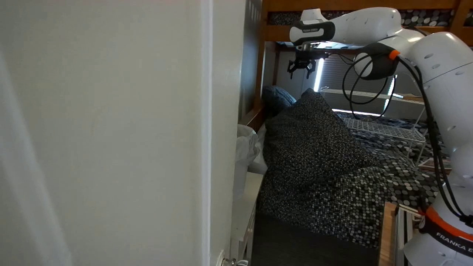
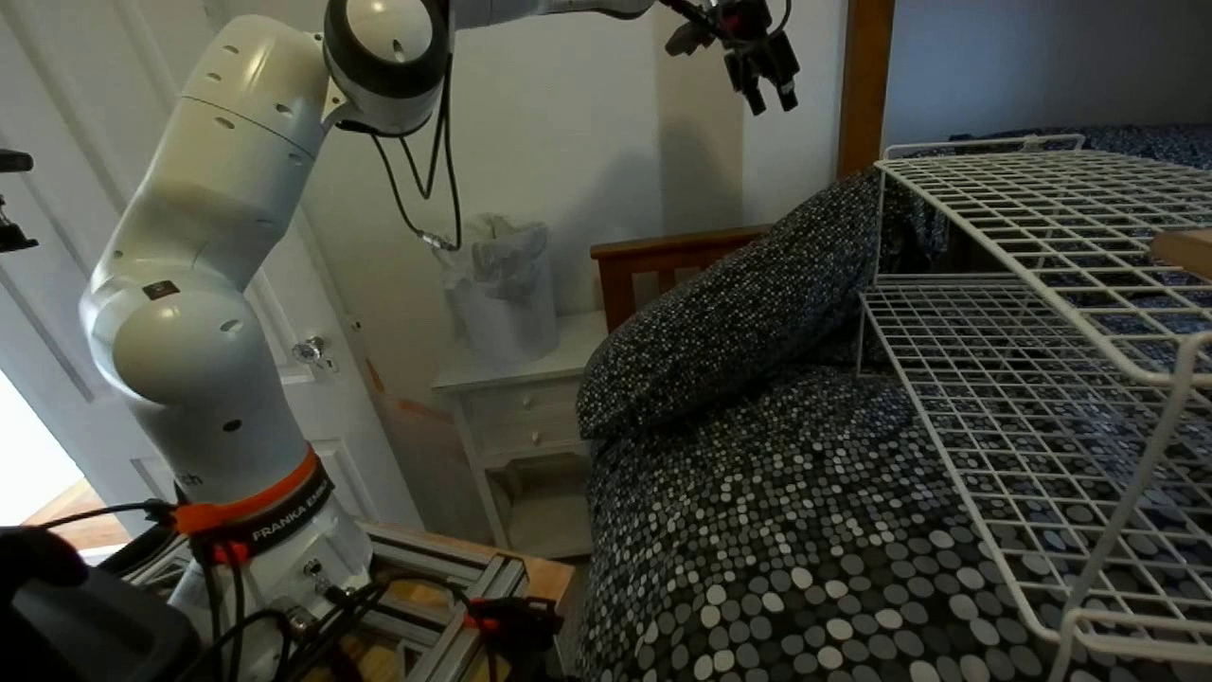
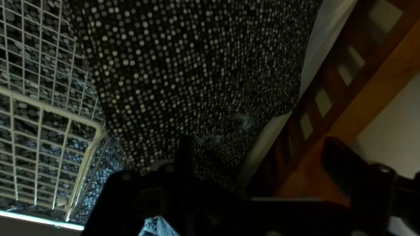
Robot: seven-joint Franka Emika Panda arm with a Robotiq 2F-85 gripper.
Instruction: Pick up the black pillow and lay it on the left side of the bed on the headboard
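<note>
My gripper (image 1: 299,75), dark and angular with two slim fingers (image 3: 185,153), hung above the bed (image 2: 824,568), the fingers standing wide apart with only air between them. The black pillow (image 1: 314,140), a large soft rectangle, lay tilted on the bed below, clear of my fingers: its lower end rested on the cover (image 1: 362,192), and its far end rose to a blunt corner near the wire rack (image 2: 1023,267). Its fabric was black with fine white flecks, which the wrist view resolved into close rows of small round dots; the cover beneath carried larger discs in white and several greys. Beside the pillow stood the headboard (image 2: 672,249), brown wood with upright slats; a pale strip (image 3: 323,39) of unclear material showed between the two in the wrist view, and I could not tell whether pillow and wood touched. A brown wooden beam (image 1: 351,3) crossed overhead, and a rounded, blue-grey cushion (image 1: 278,99) sat behind the pillow in an exterior view. The rack, of white wire in a square mesh, stood on the cover in two tiers. Off the bed, a white nightstand (image 2: 511,417) with round drawer knobs bore a pale bin (image 2: 516,317), its rim draped in crumpled thin plastic. My arm (image 1: 369,26) had smooth, glossy white casings, black joints and orange bands, with looping black cables (image 1: 421,92) along it.
</note>
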